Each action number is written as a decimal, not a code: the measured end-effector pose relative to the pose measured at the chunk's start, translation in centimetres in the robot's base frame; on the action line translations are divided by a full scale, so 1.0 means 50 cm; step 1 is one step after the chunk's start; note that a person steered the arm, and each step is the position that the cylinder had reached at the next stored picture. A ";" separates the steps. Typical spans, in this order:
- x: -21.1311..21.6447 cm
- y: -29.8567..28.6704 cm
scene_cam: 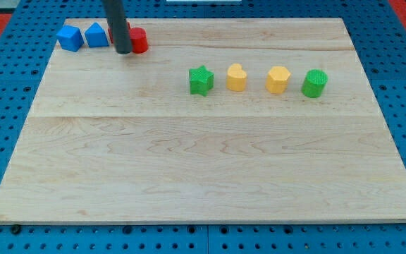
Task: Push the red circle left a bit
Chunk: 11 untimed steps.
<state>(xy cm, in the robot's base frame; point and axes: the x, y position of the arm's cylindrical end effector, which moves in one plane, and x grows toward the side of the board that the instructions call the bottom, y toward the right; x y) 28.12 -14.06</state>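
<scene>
The red circle (139, 41) sits near the view's top left of the wooden board (203, 162), partly hidden behind my rod. My tip (123, 51) rests at the red block's left front side, touching or nearly touching it. Left of it stand a blue block with a peaked top (96, 35) and a blue cube (70, 37), in a row with the red one.
A row of blocks lies right of centre in the upper part: a green star (201, 80), a yellow heart (236, 77), a yellow hexagon (278, 80) and a green circle (314, 84). Blue pegboard (5, 85) surrounds the board.
</scene>
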 end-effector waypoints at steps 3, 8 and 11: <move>-0.038 0.122; -0.178 0.091; -0.177 0.108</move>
